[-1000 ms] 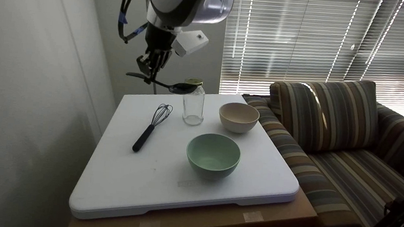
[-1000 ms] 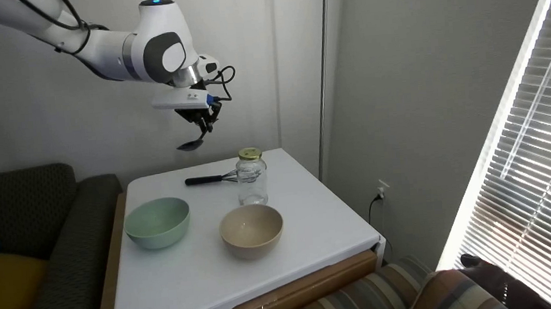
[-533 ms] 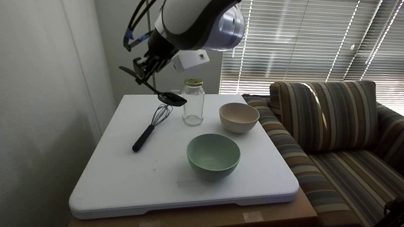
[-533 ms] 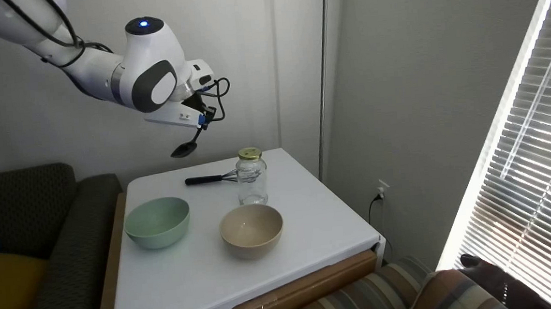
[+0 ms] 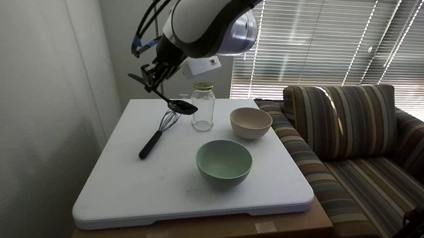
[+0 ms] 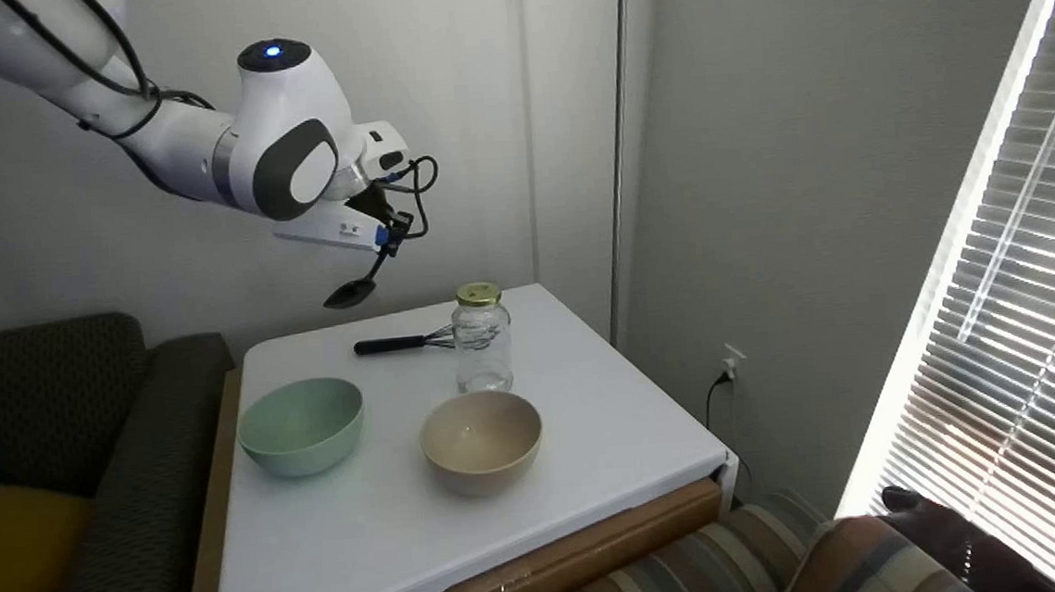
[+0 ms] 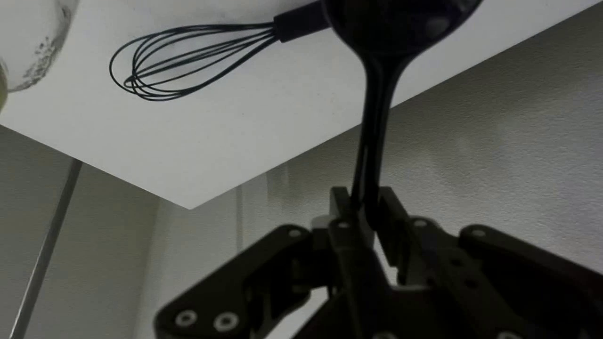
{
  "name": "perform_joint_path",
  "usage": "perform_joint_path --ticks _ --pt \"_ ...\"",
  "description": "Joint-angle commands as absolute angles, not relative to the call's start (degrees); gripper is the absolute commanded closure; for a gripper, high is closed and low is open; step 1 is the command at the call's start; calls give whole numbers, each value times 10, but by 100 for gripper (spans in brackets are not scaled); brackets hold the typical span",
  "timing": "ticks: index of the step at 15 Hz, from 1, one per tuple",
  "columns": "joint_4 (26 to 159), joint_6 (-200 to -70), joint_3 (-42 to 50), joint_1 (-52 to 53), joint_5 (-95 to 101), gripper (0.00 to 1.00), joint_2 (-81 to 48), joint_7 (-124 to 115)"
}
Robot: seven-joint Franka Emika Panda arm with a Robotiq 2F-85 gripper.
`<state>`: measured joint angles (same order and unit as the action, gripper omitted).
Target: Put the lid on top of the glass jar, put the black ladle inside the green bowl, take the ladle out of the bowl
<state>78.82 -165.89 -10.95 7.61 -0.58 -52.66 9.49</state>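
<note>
1. Ladle (image 7: 378, 89) sits clenched in my tool (image 7: 363, 200), a finger on either side of the handle and the scoop out ahead.
2. Over the last second I've tipped it: the scoop has dropped further below the grip, and in an exterior view it no longer crosses the neck of the glass jar (image 5: 204, 112) just under the lid (image 5: 203, 86). The latest half second added only a slight dip.
3. The glass jar and lid haven't shifted. The lid rests on the mouth and looks level, so I count that part of the task done.
4. The ladle hangs in the air, well apart from the green bowl (image 5: 223, 165). The drop reads to me as the carry inbound, though a fresh lift-out could look much the same.
5. If inbound, I need to bring it across past the whisk (image 5: 155, 139), then down inside the rim. Held mid-handle, it may swivel should the scoop catch an edge.
</note>
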Motion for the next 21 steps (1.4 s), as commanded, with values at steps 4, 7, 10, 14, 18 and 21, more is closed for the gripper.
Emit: perform_joint_path --ticks 4,7,10,14,18,21 --pt "919 -1658 -85 71 -1 96 -431 59" --pt "988 -1664 -75 67 1 96 -387 50" --pt "1050 -1667 -94 43 -10 96 -354 66" --pt "1112 -1684 -182 -31 -71 96 -346 103" --pt "1154 -1755 -247 -92 -110 96 -368 130" --pt "1173 -1835 -266 -118 -91 96 -389 120"
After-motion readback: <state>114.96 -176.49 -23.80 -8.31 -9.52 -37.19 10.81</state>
